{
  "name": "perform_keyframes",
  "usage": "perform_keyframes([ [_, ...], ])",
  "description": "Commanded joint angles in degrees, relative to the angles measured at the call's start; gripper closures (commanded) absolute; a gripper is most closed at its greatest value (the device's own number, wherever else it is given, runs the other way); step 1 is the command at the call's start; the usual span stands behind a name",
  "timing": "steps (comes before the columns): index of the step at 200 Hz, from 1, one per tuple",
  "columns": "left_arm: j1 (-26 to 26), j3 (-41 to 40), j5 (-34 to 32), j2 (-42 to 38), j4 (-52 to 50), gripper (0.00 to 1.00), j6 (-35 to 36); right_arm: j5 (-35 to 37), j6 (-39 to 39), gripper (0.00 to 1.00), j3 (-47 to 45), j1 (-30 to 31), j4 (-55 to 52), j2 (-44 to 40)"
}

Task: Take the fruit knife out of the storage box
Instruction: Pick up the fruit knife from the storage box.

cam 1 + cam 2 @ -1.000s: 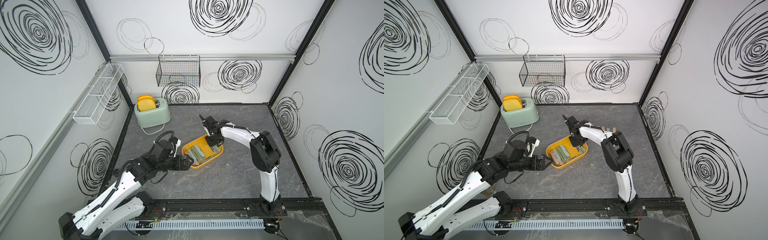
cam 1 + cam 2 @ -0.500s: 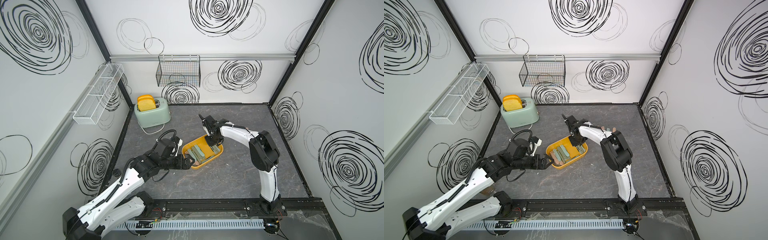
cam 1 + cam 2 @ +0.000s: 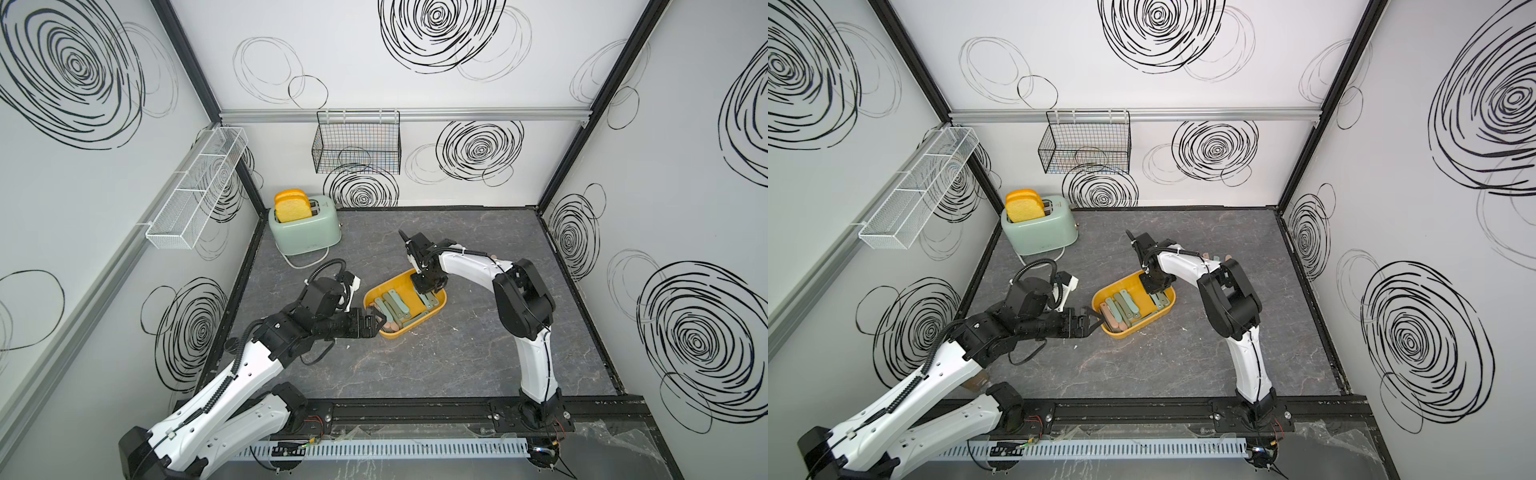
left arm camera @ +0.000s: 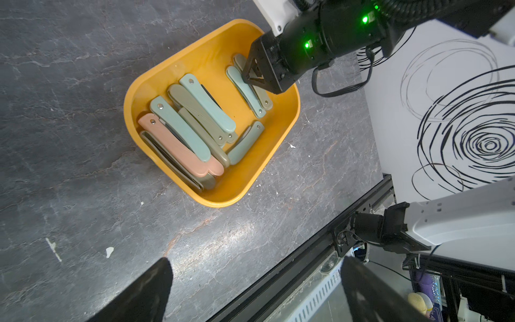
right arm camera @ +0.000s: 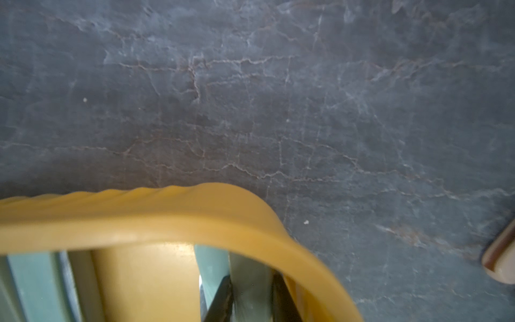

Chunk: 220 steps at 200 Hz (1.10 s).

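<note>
The mustard-yellow storage box (image 3: 438,305) (image 3: 1167,309) (image 4: 281,131) sits mid-table and holds several folded fruit knives in teal, olive and pink. My right gripper (image 3: 424,286) (image 3: 1152,287) (image 4: 253,75) (image 5: 250,290) reaches down into the box's far right corner. In the right wrist view its two black fingers (image 5: 220,298) press on either side of an olive-green fruit knife (image 5: 250,267) (image 4: 266,99), with a teal knife (image 5: 211,259) right beside it. My left gripper (image 3: 376,324) (image 3: 1096,322) (image 4: 257,278) hovers wide open and empty at the box's near left end.
A mint toaster (image 3: 307,237) with bread stands at the back left, its cord trailing on the table. A black wire basket (image 3: 357,147) hangs on the back wall, a long white mesh basket (image 3: 195,191) on the left wall. A cream-coloured object's end (image 5: 501,259) lies on the table beyond the box.
The right gripper shifted slightly inside the box's far corner. The left arm's elbow moved a little while its open gripper stayed at the box's near end.
</note>
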Motion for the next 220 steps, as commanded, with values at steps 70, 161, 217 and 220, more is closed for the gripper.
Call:
perform_keyframes([
  [70,2.5,0.7,1.2,2.1,1.9,0.02,1.8,-0.6,0.8,0.85,3.5,-0.1,-3.8,-4.1],
  [161,5.6,4.6,3.7,11.8,8.5,0.02,2.9,-4.5,3.9,0.87,-2.7,2.5,-2.0,-7.8],
  [217,5.8,5.2,3.8,18.5,15.9,0.02,-0.5,-6.7,4.9,0.87,-2.3,2.4,-1.7,-8.0],
  [220,5.8,5.3,3.8,18.8,16.3,0.02,-0.8,-6.7,4.8,0.88,-2.1,2.3,-1.8,-7.9],
])
